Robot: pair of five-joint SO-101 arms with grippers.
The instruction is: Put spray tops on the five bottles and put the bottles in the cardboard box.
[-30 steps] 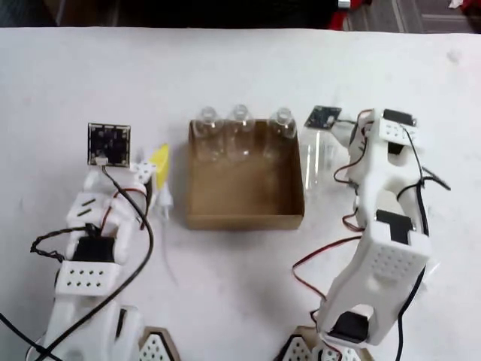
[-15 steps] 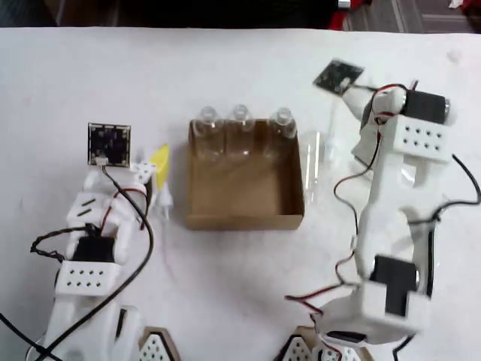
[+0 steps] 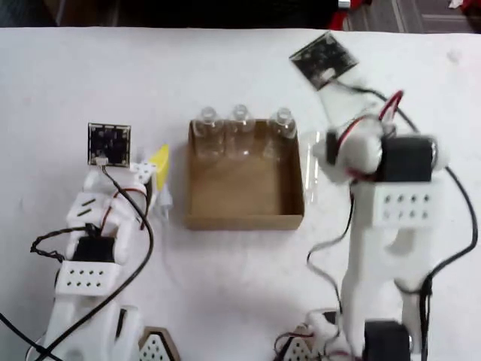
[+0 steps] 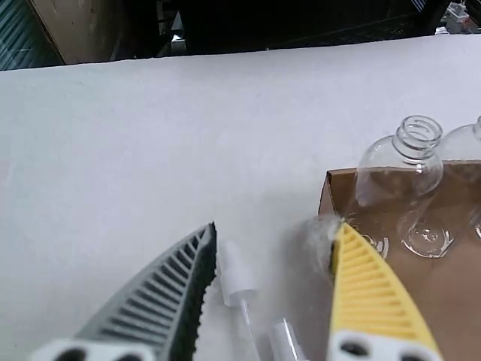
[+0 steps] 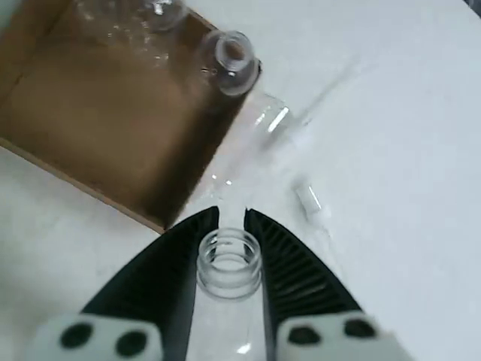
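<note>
Nearest the arm bases, the left gripper sits low over the table. Its grey and yellow fingers are spread wide, and a white spray top lies on the table between them, untouched. Just beside it sits the cardboard box, brown and open. Over to the right gripper: black fingers clamped on the neck of a clear bottle, mouth open, no top on it, held above the table beside the box (its lower body is hidden under the fingers). Farther on, three uncapped bottles sit in a row in the box at its far wall, necks at the rim. A clear object lies on the table just outside; its shape I cannot tell.
</note>
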